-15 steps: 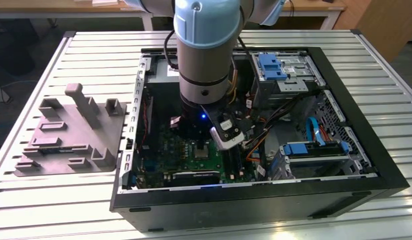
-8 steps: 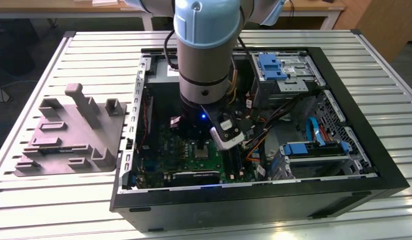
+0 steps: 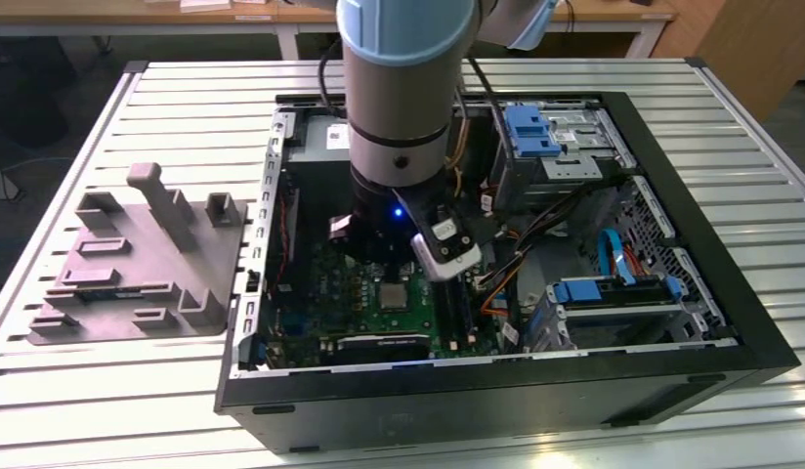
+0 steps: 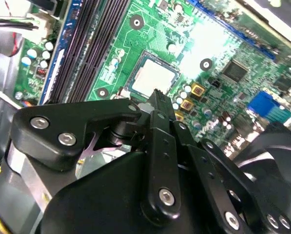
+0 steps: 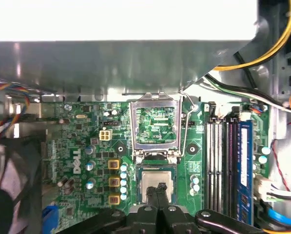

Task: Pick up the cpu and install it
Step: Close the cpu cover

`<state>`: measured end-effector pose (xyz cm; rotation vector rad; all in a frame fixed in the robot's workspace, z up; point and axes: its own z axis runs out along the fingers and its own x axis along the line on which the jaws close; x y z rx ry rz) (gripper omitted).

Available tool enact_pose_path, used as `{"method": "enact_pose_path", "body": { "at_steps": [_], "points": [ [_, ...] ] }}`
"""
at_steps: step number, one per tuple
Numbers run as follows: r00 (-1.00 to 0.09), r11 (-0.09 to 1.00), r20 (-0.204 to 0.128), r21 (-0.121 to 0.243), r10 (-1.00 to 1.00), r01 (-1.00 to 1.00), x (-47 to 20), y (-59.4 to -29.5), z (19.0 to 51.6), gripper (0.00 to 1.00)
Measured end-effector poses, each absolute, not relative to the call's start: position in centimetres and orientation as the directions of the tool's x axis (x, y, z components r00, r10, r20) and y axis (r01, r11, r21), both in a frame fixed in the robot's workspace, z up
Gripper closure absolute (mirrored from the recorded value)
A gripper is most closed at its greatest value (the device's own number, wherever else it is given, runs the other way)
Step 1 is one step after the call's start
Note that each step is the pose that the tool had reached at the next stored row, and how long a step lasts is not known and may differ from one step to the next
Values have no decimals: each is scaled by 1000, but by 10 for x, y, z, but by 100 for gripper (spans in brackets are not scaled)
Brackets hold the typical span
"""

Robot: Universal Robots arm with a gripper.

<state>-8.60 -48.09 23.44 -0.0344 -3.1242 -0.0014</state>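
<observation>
Arm (image 3: pixel 400 117) comes straight down into open PC case (image 3: pixel 735 337) lying on its side on slatted bench (image 3: pixel 155 391). Grey tray (image 3: pixel 129 264) sits on the bench at the exterior view's left, beside the case and apart from it. Cpu (image 3: pixel 394 296) lies flat on green motherboard (image 3: pixel 317 293), just below the arm's end, approx. mid-board.

Second wrist view: pincer (image 4: pixel 157 93) w/ black fingers drawn together, nothing between them. Tips point at the near edge of the cpu, which sits square in its socket (image 4: pixel 133 87), pale top facing up. Memory slots (image 4: pixel 94 39) run alongside the socket, near but not touching.

First wrist view: same closed tips over the middle of the cpu; can't tell if they touch its top. Cpu is level inside the socket. Socket's metal frame (image 5: pixel 155 142) is swung open and stands up behind the chip, board showing thru its window.
</observation>
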Motion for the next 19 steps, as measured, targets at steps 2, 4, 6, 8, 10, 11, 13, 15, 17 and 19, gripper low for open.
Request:
{"method": "enact_pose_path", "body": {
  "at_steps": [2, 4, 6, 8, 10, 11, 13, 15, 17, 19],
  "points": [
    [-1000, 1000, 17, 1, 22, 22, -86, -481, 242, 89],
    [-1000, 1000, 17, 1, 22, 22, -86, -481, 249, 89],
    [-1000, 1000, 17, 1, 22, 22, -86, -481, 257, 89],
    [-1000, 1000, 17, 0, 22, 22, -86, -481, 261, 89],
    [-1000, 1000, 17, 0, 22, 22, -86, -481, 261, 89],
    [-1000, 1000, 17, 0, 22, 22, -86, -481, 261, 89],
    [-1000, 1000, 17, 0, 22, 22, -86, -481, 261, 89],
    [-1000, 1000, 17, 0, 22, 22, -86, -481, 261, 89],
    [-1000, 1000, 17, 0, 18, 18, -86, -481, 261, 89],
    [-1000, 1000, 17, 0, -9, -9, -86, -481, 261, 89]
  ]
}}
